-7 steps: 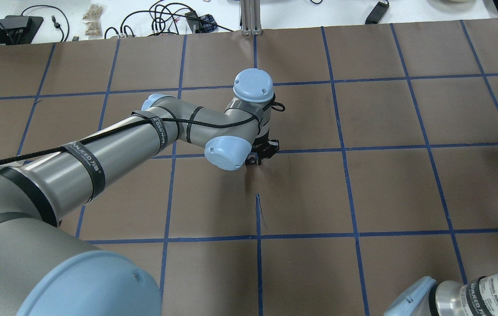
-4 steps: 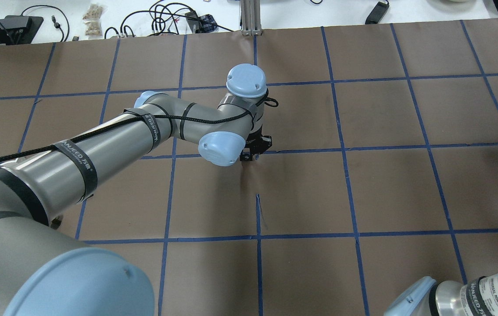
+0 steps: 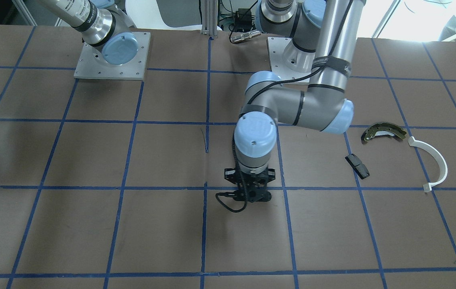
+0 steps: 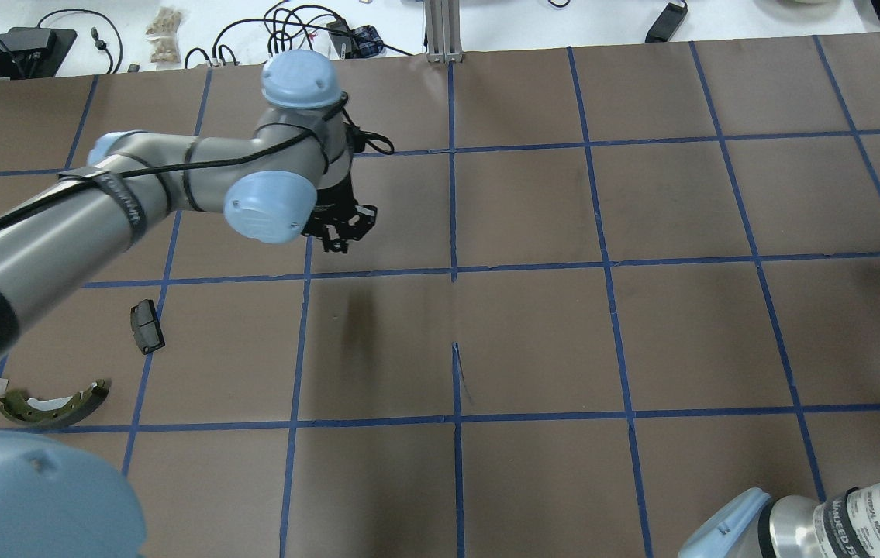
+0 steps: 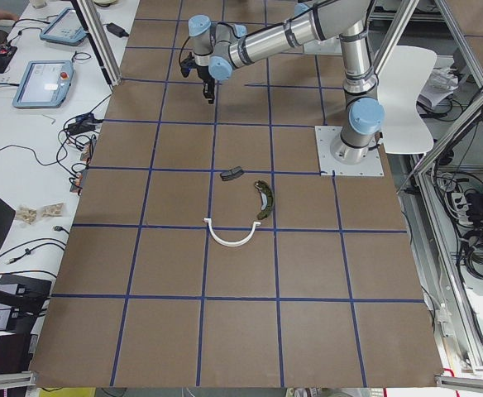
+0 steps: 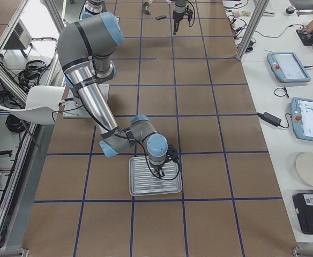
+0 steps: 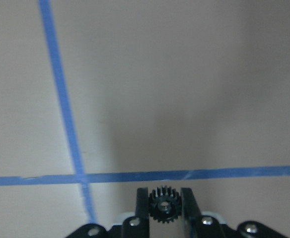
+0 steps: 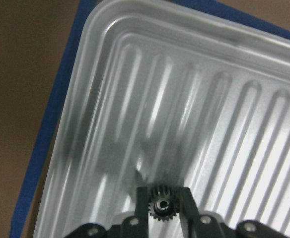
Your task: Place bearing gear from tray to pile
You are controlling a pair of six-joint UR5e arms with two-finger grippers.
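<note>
So the left fingers [image 7: 142, 204] are squeezing a small black gear [image 7: 165, 205] by its teeth over the desk [image 4: 564, 333], well apart from the pile [image 3: 384, 131]; it is not lying there yet. The right fingers [image 8: 142, 204] are pinching another gear [image 8: 161, 204] above the tray [image 6: 143, 187], far from the pile. Each round gear is showing its hole straight into the wrist view.

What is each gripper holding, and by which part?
Left gripper pinches a small black gear across its toothed rim; right gripper holds a second gear likewise.
</note>
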